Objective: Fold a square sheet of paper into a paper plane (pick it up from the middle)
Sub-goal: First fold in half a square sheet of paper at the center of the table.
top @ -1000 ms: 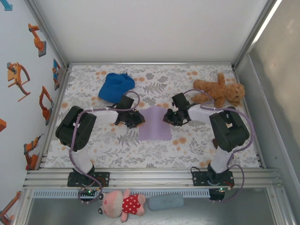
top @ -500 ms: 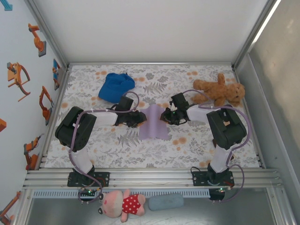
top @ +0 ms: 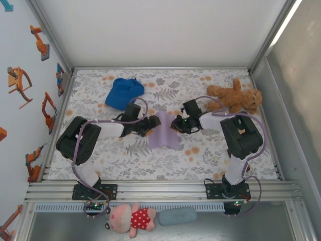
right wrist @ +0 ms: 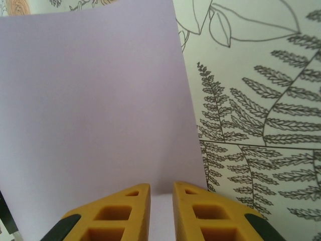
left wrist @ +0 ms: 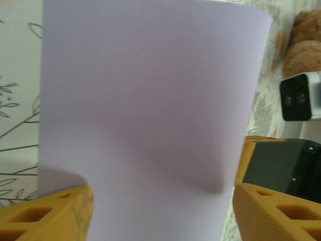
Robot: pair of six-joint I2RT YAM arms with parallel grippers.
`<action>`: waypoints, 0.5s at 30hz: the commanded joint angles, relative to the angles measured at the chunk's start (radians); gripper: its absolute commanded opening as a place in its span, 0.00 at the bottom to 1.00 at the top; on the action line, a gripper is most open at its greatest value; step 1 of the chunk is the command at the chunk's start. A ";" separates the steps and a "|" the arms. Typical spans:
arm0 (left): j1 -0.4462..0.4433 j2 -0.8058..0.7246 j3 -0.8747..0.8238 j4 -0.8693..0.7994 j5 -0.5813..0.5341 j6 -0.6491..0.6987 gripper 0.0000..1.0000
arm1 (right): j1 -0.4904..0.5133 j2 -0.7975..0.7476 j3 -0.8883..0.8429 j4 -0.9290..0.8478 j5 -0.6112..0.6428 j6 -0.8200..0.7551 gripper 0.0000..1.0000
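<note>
Midway across the floral table (top: 200,155), the square sheet of paper (top: 163,131), plain lavender, bows up into a narrow arch, its right side pressed down by the right gripper (top: 173,124), while the left gripper (top: 151,125) gapes wide, gripping nothing.

paper (top: 163,133) between left claw (top: 150,125) and right claw (top: 174,124) | cap (top: 124,92) behind-left | bear (top: 234,98) behind-right

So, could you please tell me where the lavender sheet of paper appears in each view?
Top external: the sheet of paper sits near the centre, bowed upward.
Left wrist: it spans the middle, top to bottom.
Right wrist: it covers the upper left.
Shared landmark: the floral tablecloth.
</note>
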 commanded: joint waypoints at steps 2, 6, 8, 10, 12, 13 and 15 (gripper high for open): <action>0.000 0.004 -0.033 -0.009 -0.005 0.004 0.82 | 0.006 0.032 0.019 -0.031 -0.008 -0.008 0.19; 0.000 0.015 -0.026 -0.011 0.001 0.000 0.84 | 0.021 0.048 0.017 0.028 -0.057 0.030 0.19; 0.001 0.023 -0.021 -0.014 0.007 -0.002 0.84 | 0.037 0.058 0.025 0.052 -0.069 0.046 0.19; 0.000 0.030 -0.016 -0.017 0.011 -0.003 0.84 | 0.053 0.068 0.035 0.066 -0.078 0.059 0.19; 0.000 0.035 -0.012 -0.026 0.013 0.000 0.83 | 0.065 0.076 0.039 0.086 -0.087 0.076 0.19; 0.000 0.036 -0.007 -0.034 0.013 -0.001 0.82 | 0.070 0.078 0.038 0.097 -0.091 0.084 0.19; 0.000 0.041 0.001 -0.050 0.013 0.005 0.80 | 0.074 0.080 0.036 0.119 -0.100 0.097 0.19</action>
